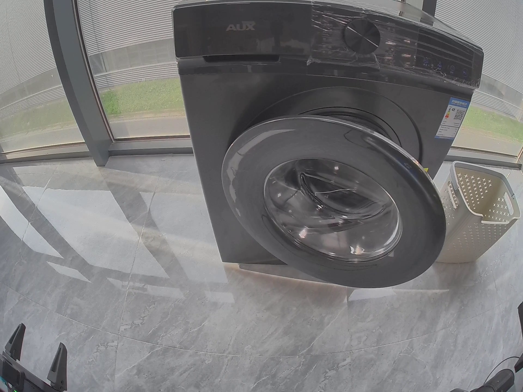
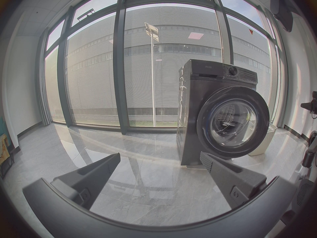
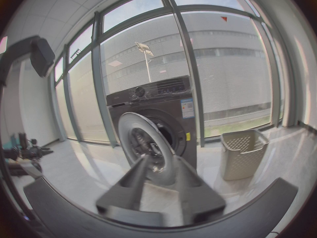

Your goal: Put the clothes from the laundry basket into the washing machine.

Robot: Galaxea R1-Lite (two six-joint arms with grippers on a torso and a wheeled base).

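Washer [image 1: 305, 137] stands on the tile floor [image 1: 163, 279] against the windows [image 1: 136, 55], straight ahead of me. Its round door [image 1: 332, 202] hangs open, swung out toward me and partly covering the mouth of the drum. Behind the door's upper edge the drum [image 1: 354, 118] shows as a dark crescent. I cannot tell what, if anything, lies inside; the door glass gives back reflections.

Basket [image 1: 479, 213] is pale, perforated and upright on the floor to the right of the washer, near it but apart, with a strip of floor between in my right wrist view. The door's rim crosses in front of its near corner in the head view. What shows of the basket's inside is bare perforated wall. Whether clothes lie lower down I cannot tell.

Left claw [image 2: 159, 156] is well in front of the washer and off to its left, high over the floor. Its fingers [image 2: 95, 172] are spread wide, with nothing between them.

Right claw [image 3: 162, 157] is in front of the washer, pointed at the open door. The fingers [image 3: 132, 185] are parted by a narrower gap and hold nothing; the door shows through between them.
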